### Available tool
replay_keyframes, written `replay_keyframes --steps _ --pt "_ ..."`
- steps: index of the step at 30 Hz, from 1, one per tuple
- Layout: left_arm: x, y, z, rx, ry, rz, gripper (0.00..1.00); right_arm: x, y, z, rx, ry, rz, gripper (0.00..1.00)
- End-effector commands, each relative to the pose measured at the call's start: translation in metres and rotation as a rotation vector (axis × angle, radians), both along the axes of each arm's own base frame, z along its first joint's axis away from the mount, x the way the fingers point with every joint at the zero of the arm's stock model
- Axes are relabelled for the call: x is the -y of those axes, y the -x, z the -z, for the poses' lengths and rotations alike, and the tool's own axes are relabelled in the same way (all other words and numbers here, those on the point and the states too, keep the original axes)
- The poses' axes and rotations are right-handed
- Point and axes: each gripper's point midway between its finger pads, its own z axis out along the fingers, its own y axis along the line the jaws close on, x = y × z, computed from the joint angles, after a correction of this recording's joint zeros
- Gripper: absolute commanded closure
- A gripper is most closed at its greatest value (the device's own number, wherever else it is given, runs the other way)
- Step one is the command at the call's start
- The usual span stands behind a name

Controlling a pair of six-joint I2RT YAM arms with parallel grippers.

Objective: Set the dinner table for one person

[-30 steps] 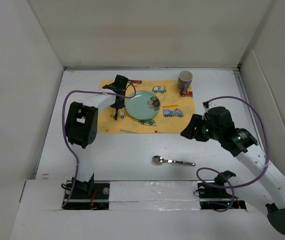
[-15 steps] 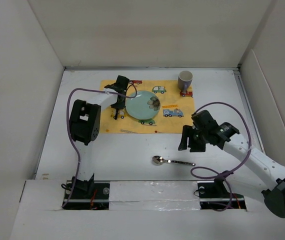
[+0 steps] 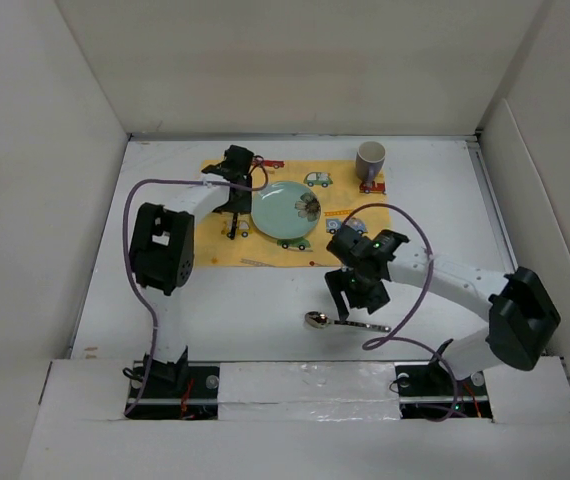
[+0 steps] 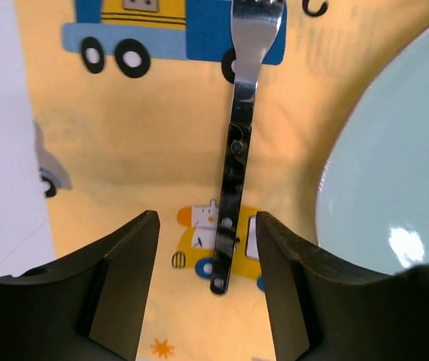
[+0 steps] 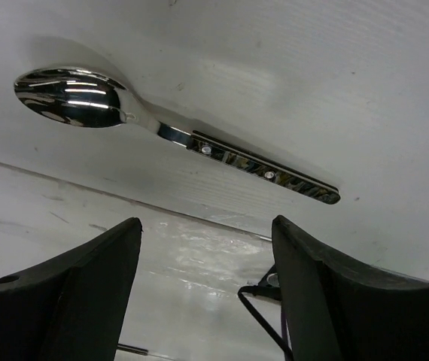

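The left end effector (image 4: pixel 205 222) is seen open astride the fork (image 4: pixel 237 150) on the yellow cloth (image 4: pixel 124 135), seemingly without contact. The right end effector (image 5: pixel 207 226) is spread wide and empty by the spoon (image 5: pixel 71 92), at lower centre of the bench (image 3: pixel 255 295).

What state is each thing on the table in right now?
Silver metal fork: lying flat on yellow car-print cloth
Pale green round plate: flat on cloth
Silver metal spoon: flat on white table, off cloth
Grey mug: upright on cloth
Left gripper: open over fork
Right gripper: open over spoon

No legible txt, nos. or logos, tiny print on yellow cloth (image 4: pixel 124 150) too blurred
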Motion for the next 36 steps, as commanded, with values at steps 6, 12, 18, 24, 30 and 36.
replay_keyframes --steps 6,12,18,24,30,36 --pt "0.013 -0.005 -0.181 0.370 0.285 -0.064 0.49 -0.017 0.010 0.024 -0.050 0.123 -0.176 0.22" --pt "0.022 0.016 -0.248 0.496 0.407 -0.006 0.51 -0.023 0.001 0.050 -0.075 0.182 -0.168 0.20" --pt "0.018 0.035 -0.289 0.580 0.434 0.032 0.52 -0.017 -0.017 0.063 -0.039 0.258 -0.101 0.21" --pt "0.006 0.047 -0.304 0.616 0.409 0.033 0.54 -0.030 -0.015 0.078 -0.069 0.187 -0.090 0.49" --pt "0.002 0.057 -0.303 0.608 0.397 0.038 0.54 -0.064 -0.028 0.070 -0.038 0.063 -0.029 0.78" --pt "0.002 0.069 -0.284 0.568 0.399 0.047 0.55 -0.077 -0.053 0.056 0.081 0.020 0.066 0.57"
